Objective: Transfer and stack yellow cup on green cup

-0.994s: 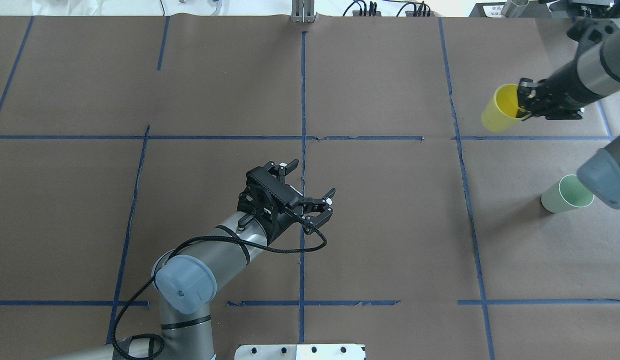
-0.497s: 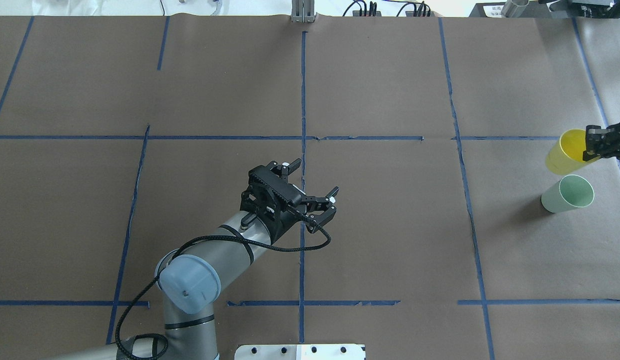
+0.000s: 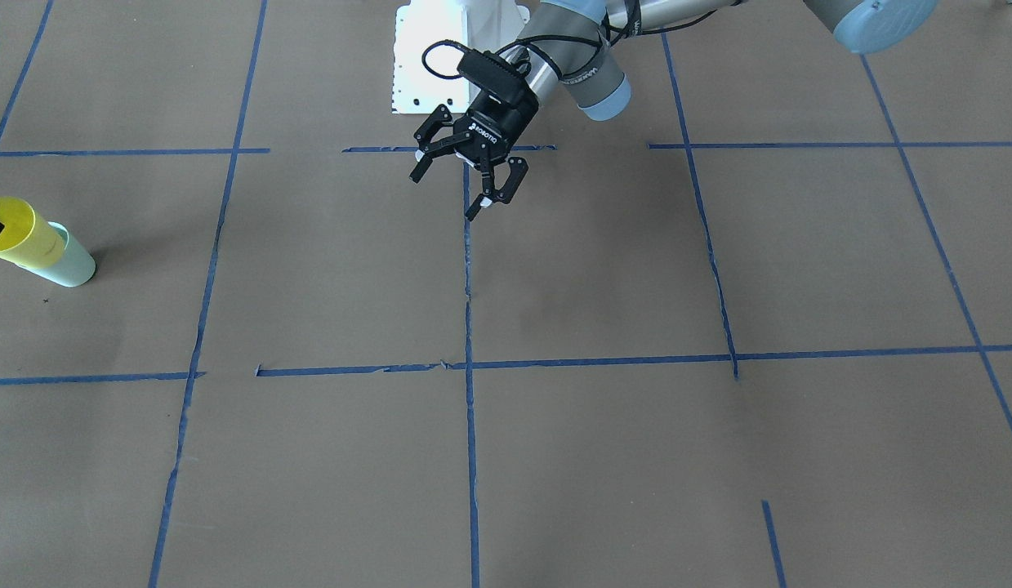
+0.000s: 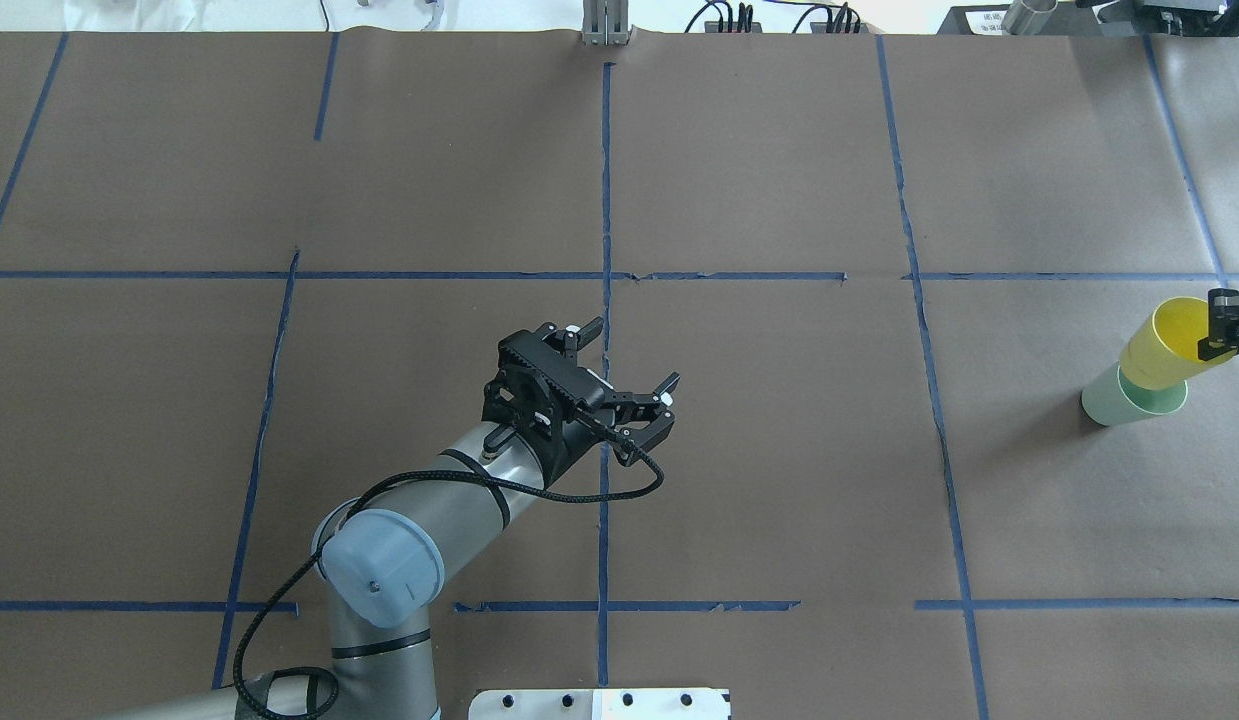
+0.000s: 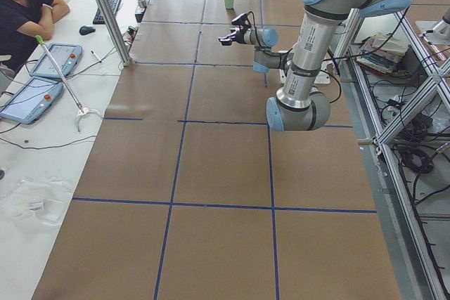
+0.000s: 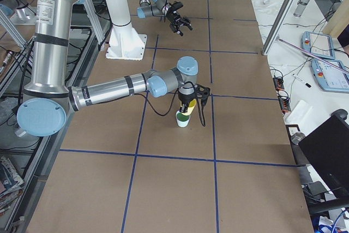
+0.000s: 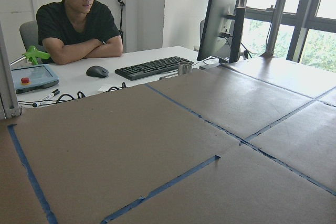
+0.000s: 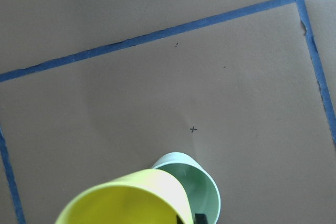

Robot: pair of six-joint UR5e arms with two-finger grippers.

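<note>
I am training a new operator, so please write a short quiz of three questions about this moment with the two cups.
1. Which tool holds the yellow cup?
2. True or false: the left tool is open and empty.
3. The green cup is: A on its side; B upright on the table; C in the left tool.
Key: 1 the right tool; 2 true; 3 B.

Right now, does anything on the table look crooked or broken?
The bright yellow plastic cup, pinched at its rim by the right tool, hangs off-centre over the pale mint-green cup, not nested: part of the green mouth is uncovered. The blue tape lines are ragged in places. Nothing looks spilled.
</note>
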